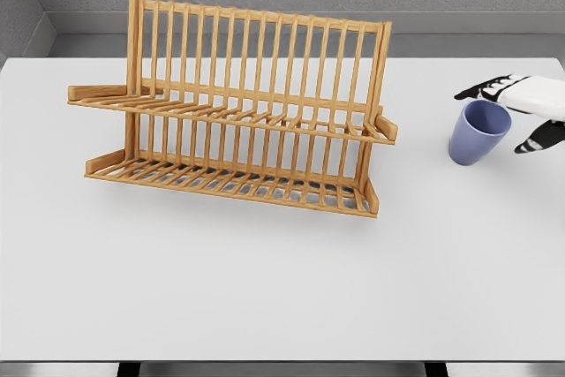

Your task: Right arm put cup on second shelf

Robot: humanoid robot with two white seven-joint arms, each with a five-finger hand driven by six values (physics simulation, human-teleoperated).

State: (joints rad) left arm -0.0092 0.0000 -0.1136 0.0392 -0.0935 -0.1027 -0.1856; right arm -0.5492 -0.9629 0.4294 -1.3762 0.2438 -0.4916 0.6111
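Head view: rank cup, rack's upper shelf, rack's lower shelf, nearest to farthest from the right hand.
From the right hand at the right edge:
1. Cup, blue, directly beside the hand, between its fingers.
2. Upper shelf of the wooden rack; its right end lies left of the cup.
3. Lower shelf, lower and farther from the camera; its right end is close to the upper's, so that ranking is marginal.

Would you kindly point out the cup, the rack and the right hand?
cup [477, 134]: head view, outer side wall.
rack [256, 50]: head view, upright back slats.
right hand [530, 103]: head view, white back of hand.
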